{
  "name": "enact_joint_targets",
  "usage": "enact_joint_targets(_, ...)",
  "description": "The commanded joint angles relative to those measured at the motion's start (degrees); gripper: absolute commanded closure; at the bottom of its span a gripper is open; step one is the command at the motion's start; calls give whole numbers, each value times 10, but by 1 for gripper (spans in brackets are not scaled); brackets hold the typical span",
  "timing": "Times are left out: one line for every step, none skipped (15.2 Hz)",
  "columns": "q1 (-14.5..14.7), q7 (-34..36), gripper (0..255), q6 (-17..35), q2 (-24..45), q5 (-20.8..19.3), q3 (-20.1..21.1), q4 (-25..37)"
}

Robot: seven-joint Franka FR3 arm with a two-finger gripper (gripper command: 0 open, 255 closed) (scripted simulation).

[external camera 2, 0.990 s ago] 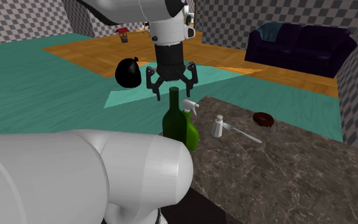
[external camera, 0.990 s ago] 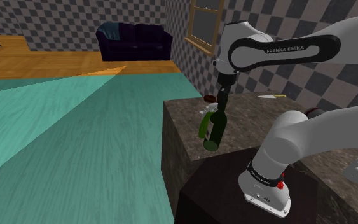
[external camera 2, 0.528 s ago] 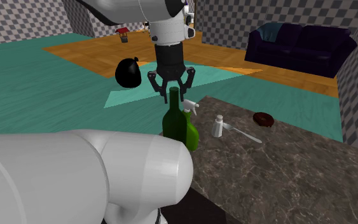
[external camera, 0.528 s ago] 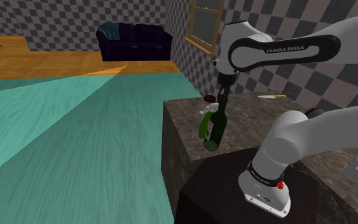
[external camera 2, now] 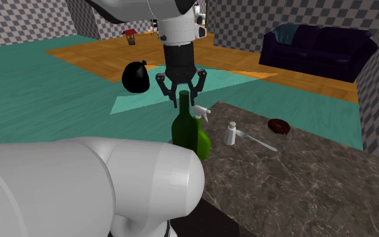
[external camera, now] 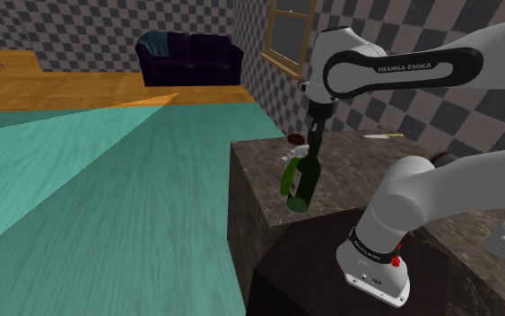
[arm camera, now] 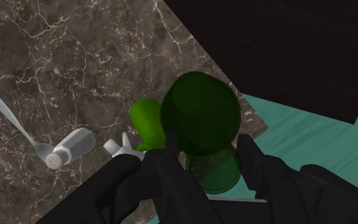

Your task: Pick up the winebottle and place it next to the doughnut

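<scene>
The winebottle is dark green, the spray bottle a lighter green with a white nozzle. The counter is brown marble veined white; the walls carry a grey checker, and the sofa is dark purple.

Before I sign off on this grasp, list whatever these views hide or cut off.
1. Second exterior view: the winebottle's lower half and base sit behind the white arm link in the foreground.
2. Shoulder view: the doughnut is in plain view, just left of the gripper and the winebottle's neck.
3. Wrist view: part of the spray bottle lies under the winebottle.
</scene>
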Motion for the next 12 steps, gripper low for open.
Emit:
enact_joint_targets(1,-1,255,-14,1,1,1,15)
enact_joint_targets(1,-2,255,-21,0,2,2,22)
enact_joint_targets(1,-3,255,-29,0,3,2,29)
enact_joint_targets(1,-3,255,-37,0,4,3,37)
enact_joint_targets(1,-4,255,-45,-1,4,4,44)
enact_joint_targets(2,-5,255,-52,-1,5,4,52)
enact_joint_targets(2,-5,255,-60,0,6,5,60)
enact_joint_targets(2,-6,255,-68,0,6,6,68)
enact_joint_targets(2,-7,255,-75,0,7,6,76)
enact_joint_targets(3,-7,255,-82,1,8,7,84)
enact_joint_targets(3,-8,255,-90,1,8,7,92)
enact_joint_targets(3,-9,255,-97,2,9,8,100)
